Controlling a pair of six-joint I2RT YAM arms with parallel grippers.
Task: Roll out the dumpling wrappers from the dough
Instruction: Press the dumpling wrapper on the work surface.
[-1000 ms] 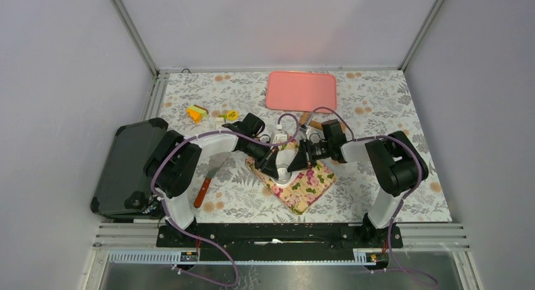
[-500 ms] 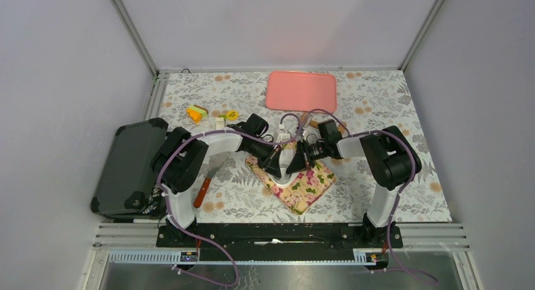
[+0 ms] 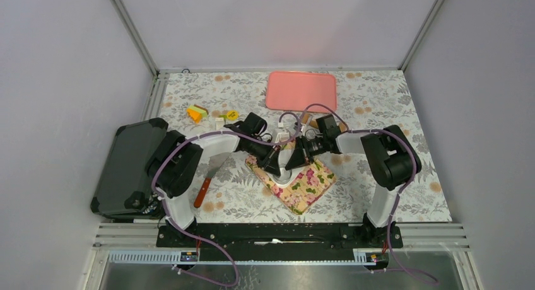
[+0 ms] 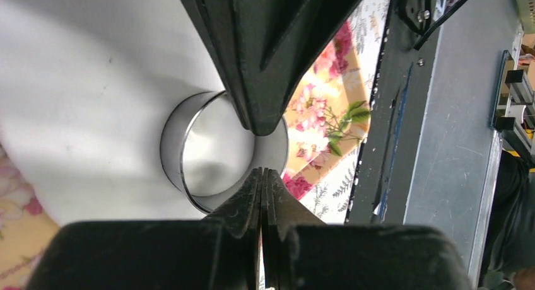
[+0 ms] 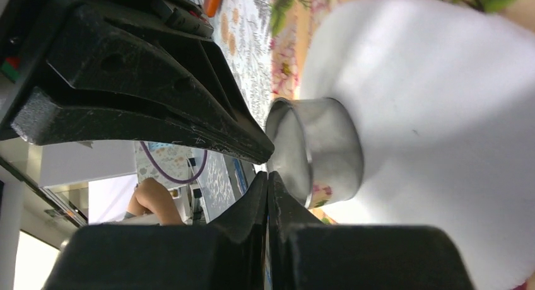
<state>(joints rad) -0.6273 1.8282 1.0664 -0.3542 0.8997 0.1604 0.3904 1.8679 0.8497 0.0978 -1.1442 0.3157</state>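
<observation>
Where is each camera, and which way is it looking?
Top camera: high behind the robot, looking down at the table; left arm and right arm show whole.
Left wrist camera: on the left arm, looking along its shut left gripper at the metal ring on the dough.
Right wrist camera: on the right arm, looking along its shut right gripper at that ring from the opposite side.
Shared: both wrist views show ring, dough and the other gripper.

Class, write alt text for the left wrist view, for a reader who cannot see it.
A shiny metal ring cutter stands on a flat white dough sheet, with the shut left gripper and shut right gripper at it from opposite sides, their tips apart. A floral mat lies beneath the dough.
</observation>
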